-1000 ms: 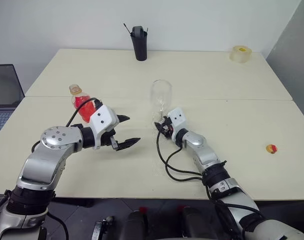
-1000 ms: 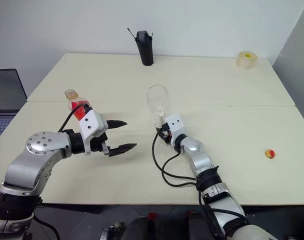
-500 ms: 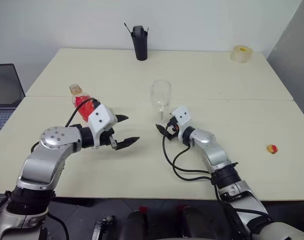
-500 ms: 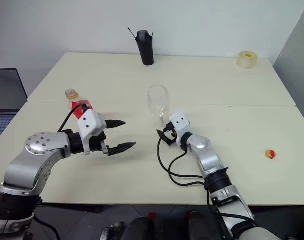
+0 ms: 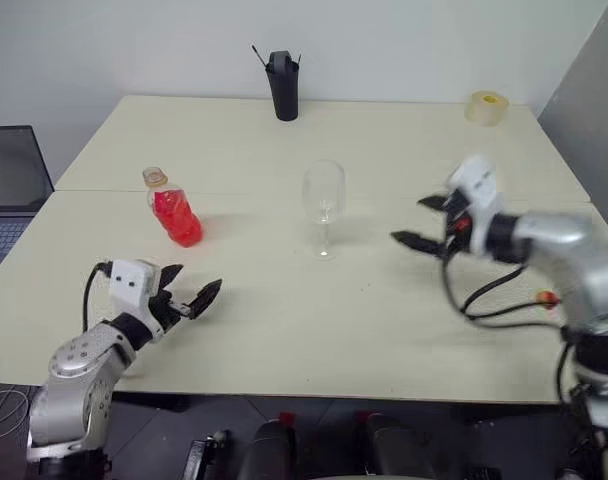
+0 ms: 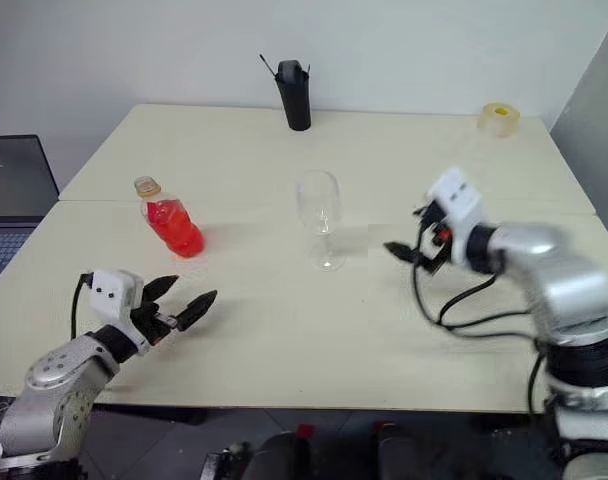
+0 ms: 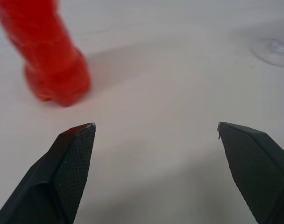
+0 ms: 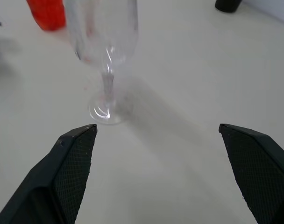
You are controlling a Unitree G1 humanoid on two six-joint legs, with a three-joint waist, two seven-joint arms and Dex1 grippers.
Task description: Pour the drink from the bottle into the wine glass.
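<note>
Your left gripper (image 5: 190, 296) gapes empty, near the bottle (image 5: 174, 210); right gripper (image 5: 421, 222) gapes empty beside the wine glass (image 5: 323, 205).

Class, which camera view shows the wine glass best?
The right eye view: the whole wine glass stands upright, rim to foot. The left eye view shows it likewise. The right wrist view cuts off its rim; the left wrist view catches only its foot.

We find bare table (image 5: 284, 320) across the lower centre of the frame. The bottle (image 5: 175, 212) at left and the wine glass (image 5: 323, 205) at centre stand well apart, with an open lane between them.
</note>
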